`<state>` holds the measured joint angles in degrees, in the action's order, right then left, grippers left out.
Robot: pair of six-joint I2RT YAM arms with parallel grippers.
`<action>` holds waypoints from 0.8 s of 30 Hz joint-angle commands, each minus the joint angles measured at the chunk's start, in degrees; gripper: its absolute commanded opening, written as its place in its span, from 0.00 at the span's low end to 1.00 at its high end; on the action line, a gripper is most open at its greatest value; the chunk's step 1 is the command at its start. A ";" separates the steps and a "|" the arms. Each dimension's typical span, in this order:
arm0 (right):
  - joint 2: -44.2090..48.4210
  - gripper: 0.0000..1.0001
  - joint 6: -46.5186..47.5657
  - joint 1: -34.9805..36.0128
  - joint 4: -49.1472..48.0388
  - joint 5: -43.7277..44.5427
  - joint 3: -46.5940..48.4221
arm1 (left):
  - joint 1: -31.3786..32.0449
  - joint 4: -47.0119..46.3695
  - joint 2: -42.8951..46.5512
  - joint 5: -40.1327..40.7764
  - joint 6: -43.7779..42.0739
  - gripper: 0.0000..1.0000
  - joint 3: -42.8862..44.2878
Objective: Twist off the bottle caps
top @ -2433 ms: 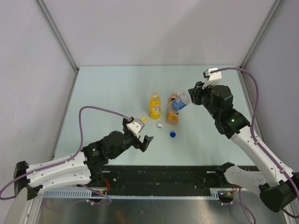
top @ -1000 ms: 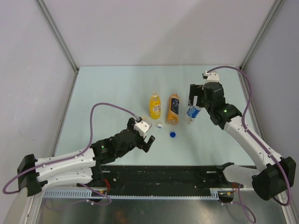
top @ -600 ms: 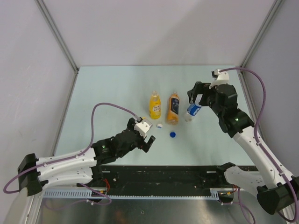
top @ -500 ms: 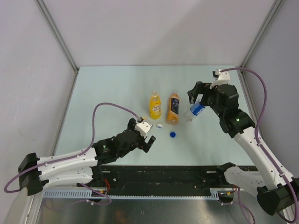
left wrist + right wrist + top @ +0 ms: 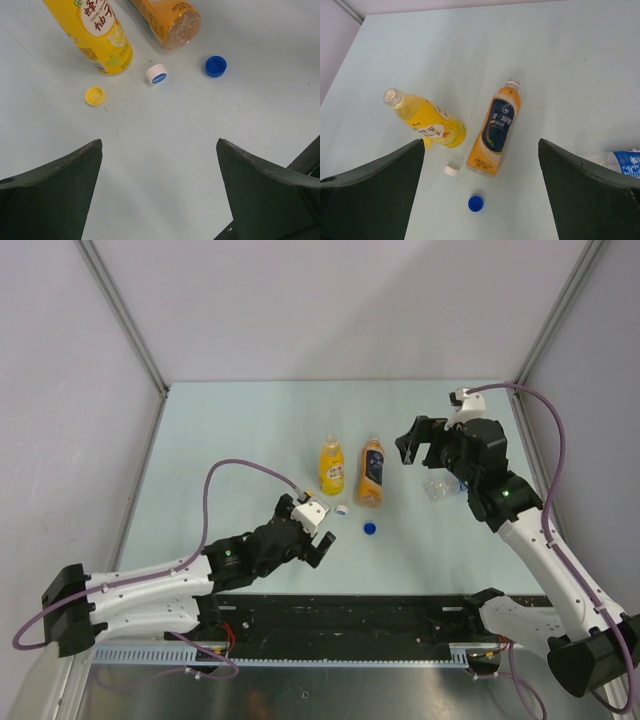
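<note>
A yellow bottle [image 5: 332,466] stands and an orange bottle [image 5: 372,473] with a blue label lies beside it mid-table, both uncapped. Three caps lie loose in front of them: yellow [image 5: 308,494], white [image 5: 342,509] and blue [image 5: 369,528]. A clear bottle [image 5: 440,487] with a blue label lies on its side to the right. My right gripper [image 5: 420,440] hangs open above the table, to the upper left of that bottle and holding nothing. My left gripper [image 5: 318,540] is open and empty, just short of the caps [image 5: 157,74].
The light table [image 5: 230,440] is fenced by grey walls and metal posts at the back corners. Both arm bases and a black rail run along the near edge. In the right wrist view the clear bottle [image 5: 626,162] shows only at the right edge.
The right gripper let go of the clear bottle. The bottle tipped over and now lies further right. The left gripper crept slightly toward the caps.
</note>
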<state>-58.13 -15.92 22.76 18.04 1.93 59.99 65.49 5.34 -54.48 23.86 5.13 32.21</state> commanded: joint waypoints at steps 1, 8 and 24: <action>-0.46 0.99 -0.44 -0.34 -2.26 -1.25 1.11 | -0.08 -0.60 -0.84 0.91 1.13 0.99 1.86; -3.05 0.99 -0.35 -0.43 -1.65 -1.24 1.04 | -8.70 -0.77 -6.82 -12.61 4.68 0.99 2.24; -8.47 0.99 -1.55 -6.14 -4.10 -4.79 -2.80 | -33.17 -1.46 -10.76 -22.15 20.65 0.99 -0.21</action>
<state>-66.35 -16.60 18.98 16.95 -0.80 57.91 33.61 5.28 -69.23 0.95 21.28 32.36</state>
